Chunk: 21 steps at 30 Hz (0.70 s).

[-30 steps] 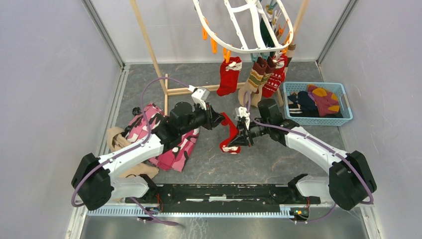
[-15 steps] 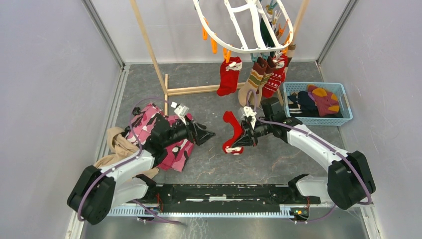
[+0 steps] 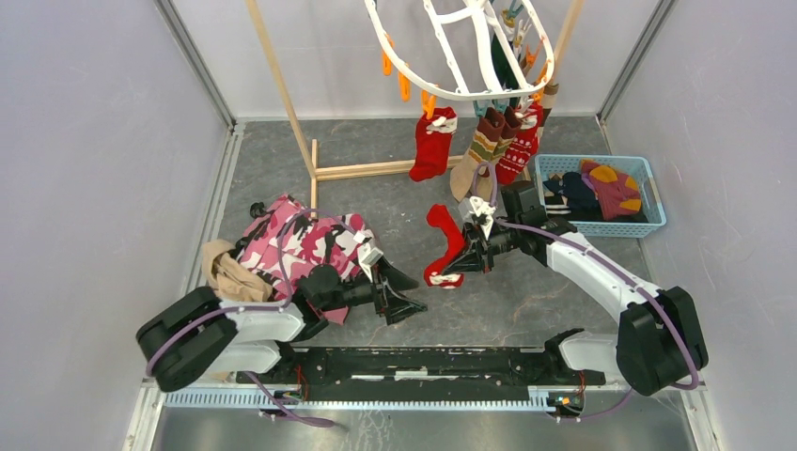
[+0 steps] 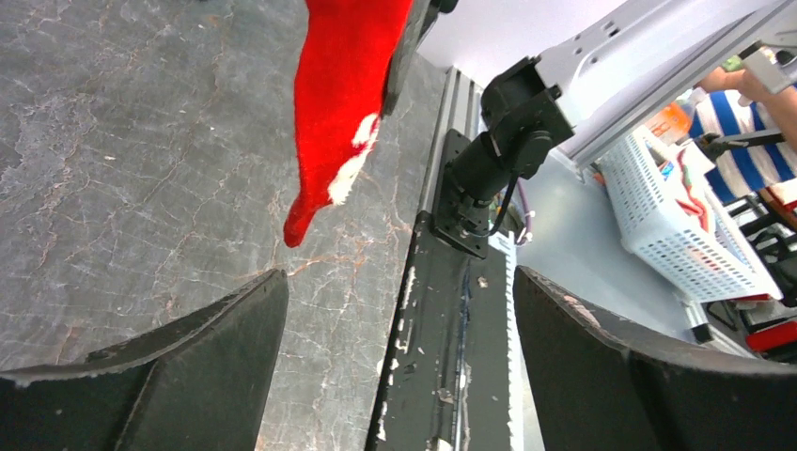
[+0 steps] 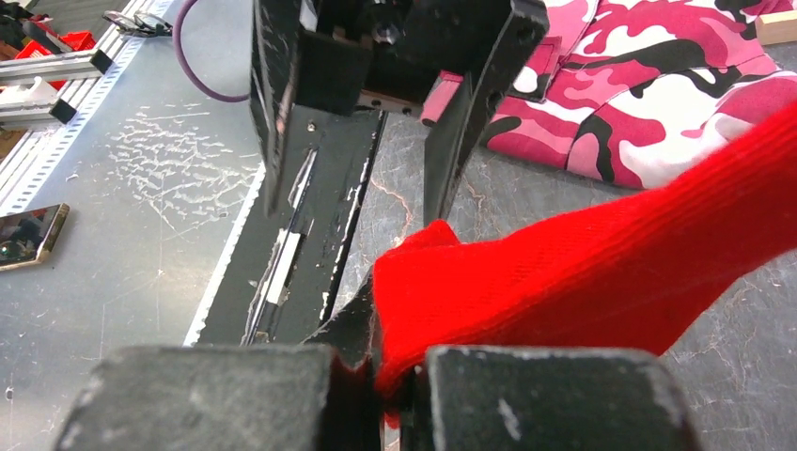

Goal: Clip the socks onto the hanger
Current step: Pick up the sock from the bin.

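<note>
My right gripper [image 3: 467,259] is shut on one end of a red sock [image 3: 442,244] with white marks, which hangs from it just above the table. In the right wrist view the red sock [image 5: 583,272] is pinched between the jaws of the right gripper [image 5: 390,395]. My left gripper [image 3: 402,293] is open and holds nothing, low near the front rail and apart from the sock. In its own view the left gripper [image 4: 399,376] gapes wide below the dangling red sock [image 4: 343,85]. The white hanger [image 3: 451,92] hangs at the back with at least four socks [image 3: 432,141] clipped on.
A pink camouflage cloth [image 3: 296,242] and a tan cloth [image 3: 226,272] lie at the left. A blue basket [image 3: 658,224] with more socks stands at the right. The wooden rack [image 3: 282,94] holds the hanger. The black base rail [image 3: 423,362] runs along the near edge.
My left gripper has opened, let go of the red sock and drawn back low toward the near edge. The right gripper keeps the sock and has shifted slightly farther back.
</note>
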{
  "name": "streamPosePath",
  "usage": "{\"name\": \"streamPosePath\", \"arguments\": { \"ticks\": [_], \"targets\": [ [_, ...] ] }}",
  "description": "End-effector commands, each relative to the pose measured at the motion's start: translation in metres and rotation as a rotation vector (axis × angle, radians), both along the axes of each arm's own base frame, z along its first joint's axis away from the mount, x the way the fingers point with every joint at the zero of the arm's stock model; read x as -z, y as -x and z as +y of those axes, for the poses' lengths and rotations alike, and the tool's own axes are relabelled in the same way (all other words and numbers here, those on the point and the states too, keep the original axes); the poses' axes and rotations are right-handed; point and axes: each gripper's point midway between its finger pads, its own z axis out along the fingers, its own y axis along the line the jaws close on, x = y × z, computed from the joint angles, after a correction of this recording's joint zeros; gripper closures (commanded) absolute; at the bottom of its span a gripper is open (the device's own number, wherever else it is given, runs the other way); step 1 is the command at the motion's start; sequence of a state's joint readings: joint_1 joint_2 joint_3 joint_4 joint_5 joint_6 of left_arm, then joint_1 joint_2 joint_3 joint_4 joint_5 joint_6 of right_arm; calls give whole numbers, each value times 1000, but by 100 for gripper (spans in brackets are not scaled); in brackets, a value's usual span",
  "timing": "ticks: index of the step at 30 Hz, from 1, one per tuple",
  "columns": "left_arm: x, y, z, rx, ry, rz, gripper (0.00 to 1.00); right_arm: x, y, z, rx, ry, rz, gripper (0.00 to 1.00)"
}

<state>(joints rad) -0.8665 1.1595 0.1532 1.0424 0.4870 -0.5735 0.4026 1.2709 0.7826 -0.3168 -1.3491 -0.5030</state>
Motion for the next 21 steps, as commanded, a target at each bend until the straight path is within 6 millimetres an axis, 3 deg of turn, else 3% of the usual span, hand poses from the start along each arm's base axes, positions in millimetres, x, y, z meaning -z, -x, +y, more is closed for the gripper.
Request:
{"name": "streamPosePath", "arguments": {
  "ticks": [1,5,11,13,19,21],
  "targets": [
    [-29,-17,-17,-36,97,-134,12,-20,-4,1,-16,-47,-68,98],
    [-29,-22,-34,-7,92,-125,20,-19,-4,0,-13,-45,-64,98],
    [-11,-41,-47,-49,15,-133,25,-17,-3,1,-17,-44,-53,98],
    [-10,-42,-50,-40,11,-136,37,-17,-4,0,-17,-44,-54,97],
    [-13,-33,-55,11,26,-73,94,-14,-7,0,1,-24,-72,91],
    [-13,-29,-51,12,36,-33,98,-14,-10,-1,19,-12,-88,85]
  ]
}}
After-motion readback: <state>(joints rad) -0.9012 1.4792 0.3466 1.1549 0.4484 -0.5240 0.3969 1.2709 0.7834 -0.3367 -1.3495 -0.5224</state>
